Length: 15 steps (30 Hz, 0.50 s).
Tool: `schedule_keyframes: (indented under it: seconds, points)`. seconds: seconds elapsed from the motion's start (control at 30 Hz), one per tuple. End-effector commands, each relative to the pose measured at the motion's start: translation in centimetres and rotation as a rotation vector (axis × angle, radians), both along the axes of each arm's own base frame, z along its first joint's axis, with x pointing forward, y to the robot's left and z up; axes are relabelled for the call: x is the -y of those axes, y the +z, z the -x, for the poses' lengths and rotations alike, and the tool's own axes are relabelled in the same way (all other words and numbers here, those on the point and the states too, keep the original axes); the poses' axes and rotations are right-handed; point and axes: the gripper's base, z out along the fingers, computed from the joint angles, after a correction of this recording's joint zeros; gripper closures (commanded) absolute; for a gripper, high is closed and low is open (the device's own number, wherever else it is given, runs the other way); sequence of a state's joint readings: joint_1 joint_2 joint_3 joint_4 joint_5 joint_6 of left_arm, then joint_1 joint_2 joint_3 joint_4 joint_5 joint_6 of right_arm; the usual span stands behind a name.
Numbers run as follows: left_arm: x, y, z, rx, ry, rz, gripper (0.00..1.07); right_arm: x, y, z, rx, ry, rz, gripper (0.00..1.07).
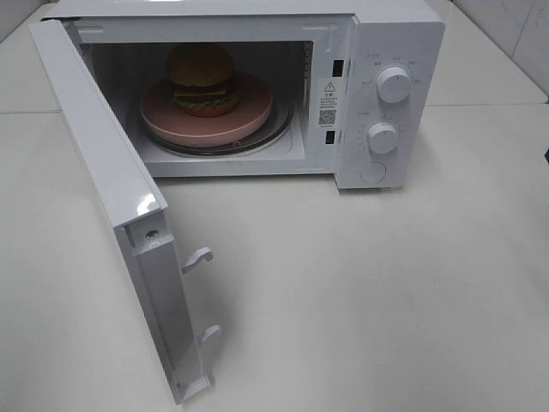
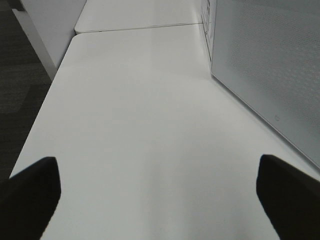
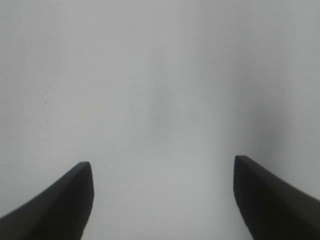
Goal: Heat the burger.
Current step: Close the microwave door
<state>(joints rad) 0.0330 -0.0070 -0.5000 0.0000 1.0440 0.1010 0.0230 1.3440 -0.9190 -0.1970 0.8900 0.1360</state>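
On round pink plate (image 1: 249, 120) inside white boxy microwave oven (image 1: 399, 43): small brown-and-green layered burger (image 1: 201, 81). Left hand (image 2: 157, 170) and right hand (image 3: 162, 165) both spread wide, gripping nothing, above white surface (image 1: 386, 283). Danger: shoving hinged white door (image 1: 94, 163) too hard, jolting oven, or leaving latch hooks (image 1: 198, 256) unseated.

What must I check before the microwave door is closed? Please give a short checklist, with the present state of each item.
1. The burger sits on the pink plate: ok.
2. The plate lies on the turntable, fully inside the microwave: ok.
3. The door stands wide open, with nothing in the doorway: ok.
4. The left hand is open and empty: ok.
5. The right hand is open and empty: ok.
6. Setting of the two knobs: cannot tell.
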Motion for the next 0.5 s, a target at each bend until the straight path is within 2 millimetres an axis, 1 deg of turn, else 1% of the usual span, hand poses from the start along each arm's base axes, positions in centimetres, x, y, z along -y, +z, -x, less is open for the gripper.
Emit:
schedule_keyframes:
  seconds: [0.03, 0.07, 0.1, 0.13, 0.17, 0.2, 0.23, 0.27, 0.3, 0.33, 0.37, 0.4, 0.43, 0.47, 0.5]
  points:
    - [0.1, 0.0, 0.2, 0.025, 0.003, 0.009, 0.06, 0.5, 0.1, 1.4, -0.007, -0.014, -0.003, 0.30]
    - [0.1, 0.0, 0.2, 0.025, 0.003, 0.009, 0.06, 0.5, 0.1, 1.4, -0.007, -0.014, -0.003, 0.30]
    - [0.1, 0.0, 0.2, 0.025, 0.003, 0.009, 0.06, 0.5, 0.0, 1.9, -0.004, -0.014, -0.004, 0.30]
    - [0.1, 0.0, 0.2, 0.025, 0.003, 0.009, 0.06, 0.5, -0.1, 3.2, 0.003, -0.016, -0.006, 0.30]
    - [0.1, 0.0, 0.2, 0.025, 0.003, 0.009, 0.06, 0.5, -0.1, 3.2, 0.003, -0.016, -0.006, 0.30]
    - [0.1, 0.0, 0.2, 0.025, 0.003, 0.009, 0.06, 0.5, 0.0, 3.9, 0.006, -0.016, -0.006, 0.31]
    - [0.1, 0.0, 0.2, 0.025, 0.003, 0.009, 0.06, 0.4, 0.0, 5.5, 0.013, -0.021, -0.013, 0.31]
    - [0.1, 0.0, 0.2, 0.025, 0.003, 0.009, 0.06, 0.4, 0.3, 6.3, 0.033, -0.019, -0.018, 0.31]
    - [0.1, 0.0, 0.2, 0.025, 0.003, 0.009, 0.06, 0.4, 0.3, 6.3, 0.033, -0.019, -0.018, 0.31]
    - [0.1, 0.0, 0.2, 0.025, 0.003, 0.009, 0.06, 0.3, 0.6, 7.6, 0.066, -0.014, -0.030, 0.31]
    - [0.1, 0.0, 0.2, 0.025, 0.003, 0.009, 0.06, 0.3, 0.6, 7.6, 0.066, -0.014, -0.030, 0.31]
    - [0.1, 0.0, 0.2, 0.025, 0.003, 0.009, 0.06, 0.2, 0.7, 8.4, 0.087, -0.009, -0.034, 0.31]
    - [0.1, 0.0, 0.2, 0.025, 0.003, 0.009, 0.06, 0.2, 0.9, 9.7, 0.125, 0.009, -0.037, 0.31]
    - [0.1, 0.0, 0.2, 0.025, 0.003, 0.009, 0.06, 0.2, 0.9, 9.7, 0.125, 0.009, -0.037, 0.31]
    - [0.1, 0.0, 0.2, 0.025, 0.003, 0.009, 0.06, 0.1, 0.9, 10.3, 0.139, 0.016, -0.039, 0.31]
